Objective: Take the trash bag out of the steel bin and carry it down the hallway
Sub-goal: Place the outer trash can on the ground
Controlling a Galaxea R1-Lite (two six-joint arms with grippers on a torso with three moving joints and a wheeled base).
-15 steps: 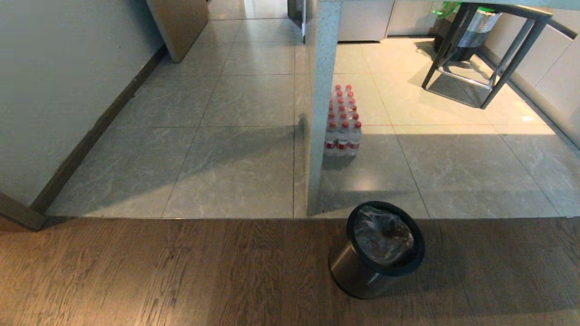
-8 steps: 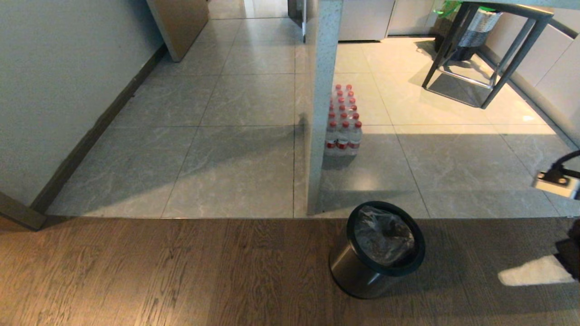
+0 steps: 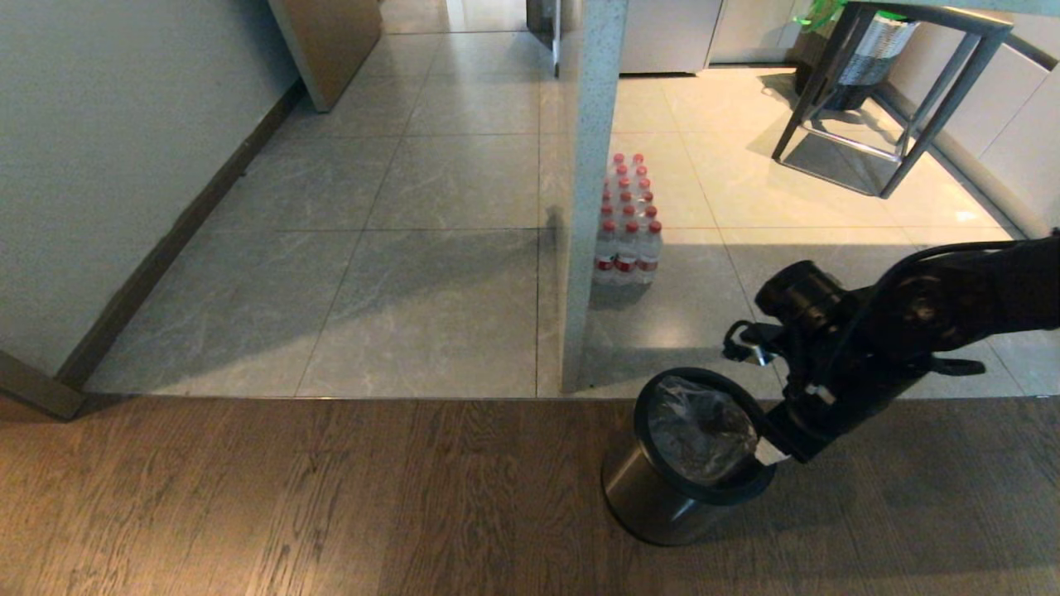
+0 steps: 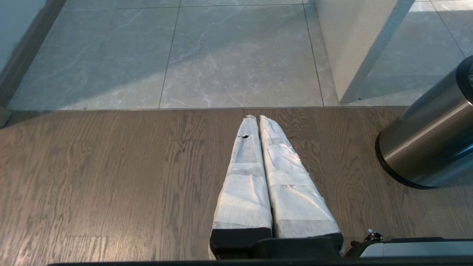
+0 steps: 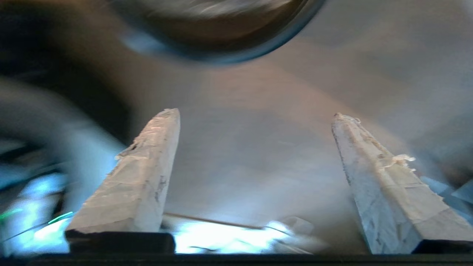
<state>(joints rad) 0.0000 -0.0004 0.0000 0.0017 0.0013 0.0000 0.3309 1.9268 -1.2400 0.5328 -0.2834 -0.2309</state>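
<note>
The steel bin [image 3: 658, 497] stands on the dark wood floor just before the tiled hallway [image 3: 431, 174]. The clear, crinkly trash bag [image 3: 700, 426] lines it and sits inside the black rim. My right arm reaches in from the right, and the right gripper [image 3: 770, 451] hangs at the bin's right rim, above the floor beside it. In the right wrist view the right gripper [image 5: 255, 114] is open with nothing between its white padded fingers [image 5: 155, 166], and the bin's rim [image 5: 221, 55] lies ahead. The left gripper [image 4: 255, 117] is shut and empty over the wood floor, left of the bin [image 4: 425, 147].
A speckled pillar [image 3: 588, 207] rises just behind the bin, with a shrink-wrapped pack of red-capped bottles [image 3: 627, 223] at its right. A black metal stool frame [image 3: 886, 108] and a dark bin with a green liner [image 3: 861, 50] stand far right. A wall [image 3: 99, 165] runs along the left.
The right arm, out of view a second ago, has swung in from the right edge and now hangs at the bin's right rim. The bin and bag have not moved.
</note>
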